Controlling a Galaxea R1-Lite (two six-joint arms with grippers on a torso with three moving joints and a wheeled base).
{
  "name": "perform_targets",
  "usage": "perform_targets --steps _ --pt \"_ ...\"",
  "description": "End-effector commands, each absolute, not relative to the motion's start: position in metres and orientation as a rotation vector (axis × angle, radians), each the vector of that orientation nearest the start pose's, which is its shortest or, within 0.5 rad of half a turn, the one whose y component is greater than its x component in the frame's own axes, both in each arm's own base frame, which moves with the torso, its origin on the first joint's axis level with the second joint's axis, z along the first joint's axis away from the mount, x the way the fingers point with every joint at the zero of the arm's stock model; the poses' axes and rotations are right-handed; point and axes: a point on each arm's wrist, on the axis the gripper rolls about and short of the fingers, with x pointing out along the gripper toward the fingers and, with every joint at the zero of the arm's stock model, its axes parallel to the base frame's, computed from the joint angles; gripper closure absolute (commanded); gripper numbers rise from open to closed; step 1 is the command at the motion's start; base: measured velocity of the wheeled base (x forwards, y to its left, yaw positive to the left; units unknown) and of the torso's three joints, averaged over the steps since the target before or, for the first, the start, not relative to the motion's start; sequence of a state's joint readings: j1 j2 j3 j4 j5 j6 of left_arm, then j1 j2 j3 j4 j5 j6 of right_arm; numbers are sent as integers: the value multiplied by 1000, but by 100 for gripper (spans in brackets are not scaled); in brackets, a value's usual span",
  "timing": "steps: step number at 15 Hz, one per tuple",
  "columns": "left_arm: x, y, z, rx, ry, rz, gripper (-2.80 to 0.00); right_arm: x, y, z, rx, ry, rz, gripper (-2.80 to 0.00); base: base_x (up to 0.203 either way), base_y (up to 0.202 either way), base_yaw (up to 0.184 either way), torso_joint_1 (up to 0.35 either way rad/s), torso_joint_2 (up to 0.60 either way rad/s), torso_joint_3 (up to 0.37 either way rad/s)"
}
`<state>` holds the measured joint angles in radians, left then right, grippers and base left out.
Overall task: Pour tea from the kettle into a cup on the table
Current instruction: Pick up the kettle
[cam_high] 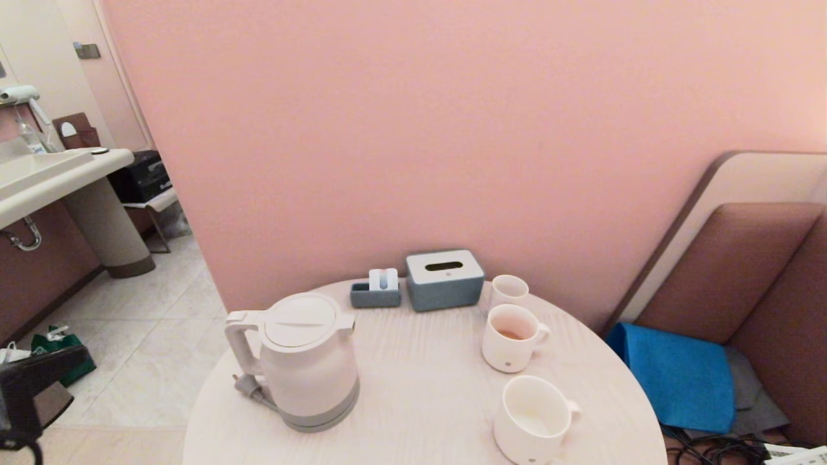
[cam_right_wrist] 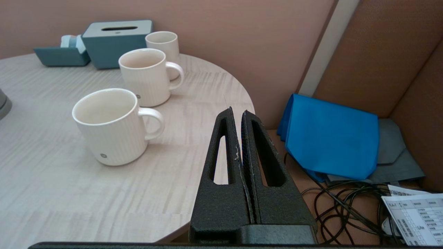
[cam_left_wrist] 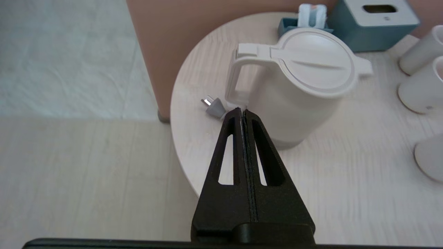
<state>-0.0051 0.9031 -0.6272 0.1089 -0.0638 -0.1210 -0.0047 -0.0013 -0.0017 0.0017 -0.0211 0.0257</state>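
The white kettle [cam_high: 303, 361] stands upright on the left of the round table [cam_high: 420, 381], lid down, handle pointing left, its grey plug [cam_left_wrist: 214, 106] lying beside it. On the right stand two white handled mugs: the nearer cup [cam_high: 533, 420] looks empty, while the farther mug [cam_high: 510, 339] holds a little reddish-brown tea [cam_high: 512, 334]. My left gripper [cam_left_wrist: 241, 110] is shut and empty, hovering off the table's left edge and pointing at the kettle's handle [cam_left_wrist: 235, 79]. My right gripper [cam_right_wrist: 237, 112], also shut and empty, sits by the table's right edge, apart from the nearer cup [cam_right_wrist: 110, 128].
A small handleless white cup [cam_high: 508, 290], a grey-blue tissue box [cam_high: 444, 279] and a small blue tray [cam_high: 376, 292] line the back of the table by the pink wall. To the right lie a blue cloth [cam_right_wrist: 328, 138], cables [cam_right_wrist: 346, 207] and a brown seat.
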Motion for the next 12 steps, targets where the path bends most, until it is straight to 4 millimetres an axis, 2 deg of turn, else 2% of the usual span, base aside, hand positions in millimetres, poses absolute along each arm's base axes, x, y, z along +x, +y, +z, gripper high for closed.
perform_targets --steps 1,3,4,9,12 --pt "165 -2 201 -146 510 -33 0 -23 0 76 26 0 -26 0 0 0 0 0 0 0" --pt "203 -2 186 -154 480 -22 0 -23 0 76 26 -1 -26 0 0 0 0 0 0 0" --pt "215 -2 178 -156 448 -18 0 -23 0 76 26 -1 -26 0 0 0 0 0 0 0" --pt "205 -5 131 -165 399 -102 0 -23 0 76 26 -2 -26 0 0 0 0 0 0 0" --pt "184 -5 124 -167 391 -123 0 -23 0 76 26 0 -26 0 0 0 0 0 0 0"
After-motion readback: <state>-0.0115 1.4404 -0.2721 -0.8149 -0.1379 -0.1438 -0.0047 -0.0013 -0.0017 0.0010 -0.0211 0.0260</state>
